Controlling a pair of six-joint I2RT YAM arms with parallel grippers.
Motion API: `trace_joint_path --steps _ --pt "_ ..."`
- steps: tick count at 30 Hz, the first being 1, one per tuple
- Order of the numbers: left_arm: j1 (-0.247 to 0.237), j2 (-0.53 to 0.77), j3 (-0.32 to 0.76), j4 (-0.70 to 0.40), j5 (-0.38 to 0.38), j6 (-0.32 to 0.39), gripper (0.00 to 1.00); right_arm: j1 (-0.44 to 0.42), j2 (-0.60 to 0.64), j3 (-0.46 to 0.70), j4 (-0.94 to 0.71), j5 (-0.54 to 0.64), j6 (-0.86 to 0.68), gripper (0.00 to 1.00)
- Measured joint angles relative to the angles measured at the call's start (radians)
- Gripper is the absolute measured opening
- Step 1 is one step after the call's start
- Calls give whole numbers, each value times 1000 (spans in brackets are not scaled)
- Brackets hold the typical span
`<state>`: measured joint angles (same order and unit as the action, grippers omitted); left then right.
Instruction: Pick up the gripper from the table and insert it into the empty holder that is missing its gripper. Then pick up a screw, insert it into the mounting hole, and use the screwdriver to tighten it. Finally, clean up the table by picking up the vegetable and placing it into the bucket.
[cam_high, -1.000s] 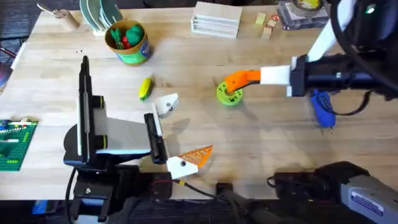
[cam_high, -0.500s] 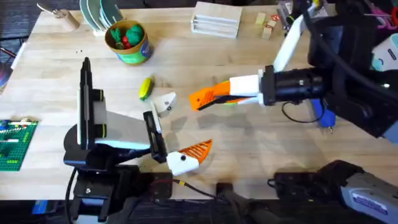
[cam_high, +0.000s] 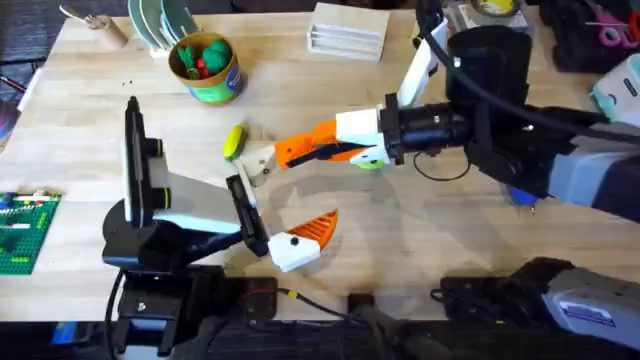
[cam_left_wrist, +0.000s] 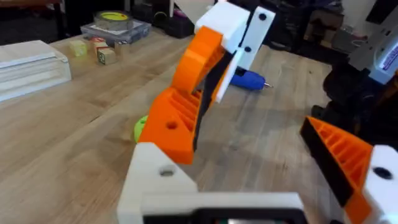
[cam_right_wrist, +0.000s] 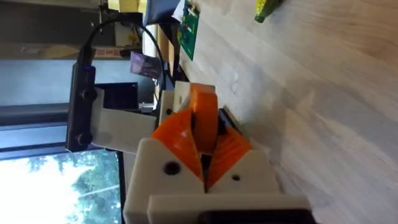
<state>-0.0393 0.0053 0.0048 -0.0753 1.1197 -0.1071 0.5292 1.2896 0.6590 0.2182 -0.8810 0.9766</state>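
Swung left across the worktop (cam_high: 420, 235), now just beside the holder (cam_high: 263, 166). Right claw (cam_high: 288, 154) clamped on the gripper (cam_right_wrist: 203, 122); left claw (cam_high: 295, 197) spread wide. Could jam or drop if tilted at entry.

Overhead looking down on table (cam_high: 420, 240), both wrist views low and close, all sharing the tabletop centre

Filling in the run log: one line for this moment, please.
right hand: shut on orange finger, near empty holder | left hand: open | screwing: not begun
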Motion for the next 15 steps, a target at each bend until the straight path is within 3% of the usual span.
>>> trace_joint_path --steps 15 --pt "5 0 0 0 -24 -3 993 27 0 0 3 5 49 9"
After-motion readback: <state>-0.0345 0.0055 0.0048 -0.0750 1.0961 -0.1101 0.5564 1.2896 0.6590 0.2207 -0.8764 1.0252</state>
